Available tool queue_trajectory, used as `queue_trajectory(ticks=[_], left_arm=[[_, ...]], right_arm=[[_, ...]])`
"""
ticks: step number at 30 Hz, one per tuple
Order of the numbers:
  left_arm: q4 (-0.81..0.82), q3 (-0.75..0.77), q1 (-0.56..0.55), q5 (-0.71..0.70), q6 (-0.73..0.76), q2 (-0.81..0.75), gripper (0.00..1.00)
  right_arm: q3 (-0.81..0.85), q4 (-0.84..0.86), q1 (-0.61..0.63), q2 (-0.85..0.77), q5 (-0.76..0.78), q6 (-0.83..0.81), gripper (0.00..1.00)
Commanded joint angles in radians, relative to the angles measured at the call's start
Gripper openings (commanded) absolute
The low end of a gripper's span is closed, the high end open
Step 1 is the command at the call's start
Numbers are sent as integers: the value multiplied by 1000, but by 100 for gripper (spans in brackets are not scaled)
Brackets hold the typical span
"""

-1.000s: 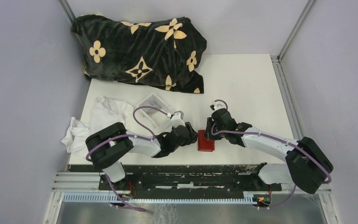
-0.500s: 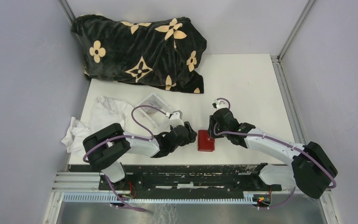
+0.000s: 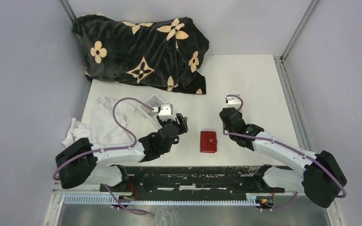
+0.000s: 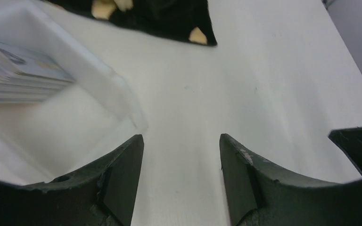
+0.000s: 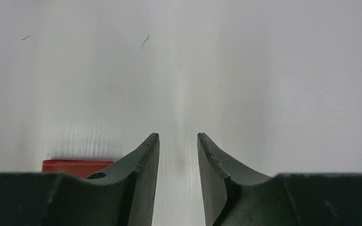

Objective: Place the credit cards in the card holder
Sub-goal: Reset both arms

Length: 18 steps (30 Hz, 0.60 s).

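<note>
Both hands are released and empty: the left hand point(image 4: 181, 139) hovers with fingers spread just beside the clear plastic box point(image 4: 111, 92), where the credit cards point(image 4: 16, 70) sit in a blurred stack, and the right hand point(image 5: 178, 136) hangs with a narrower gap over bare worktop point(image 3: 254, 84). The card holder point(image 3: 208, 141) lies closed and flat between the two arms. My read: those cards are thin, stiff, light and slick, so pinch one by its edge, while the soft holder wants pinning down and unsnapping at its tab.
</note>
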Motion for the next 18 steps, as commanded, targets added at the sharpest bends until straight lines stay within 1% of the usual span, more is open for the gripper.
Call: queue_trajectory(ticks=[1, 4, 5, 8, 9, 10, 14, 18], left_arm=[[75, -72, -6, -299, 183, -130, 68], [144, -132, -4, -415, 274, -196, 69], [175, -150, -4, -451, 318, -209, 70], [399, -247, 2, -542, 514, -231, 72], [453, -275, 11, -556, 552, -239, 74], [470, -294, 26, -558, 560, -251, 75], [385, -351, 101, -503, 478, -340, 77], [343, -390, 149, -447, 471, -419, 77]], right_arm=[[34, 18, -2, -22, 168, -48, 43], [30, 17, -4, -26, 209, -23, 52], [29, 22, -3, -26, 225, -17, 57], [38, 22, -4, -13, 259, -2, 61], [43, 19, -3, -6, 261, 1, 62], [49, 15, -2, 1, 265, 7, 62], [67, -17, -4, 27, 281, 44, 65], [91, -57, -2, 55, 303, 89, 65]])
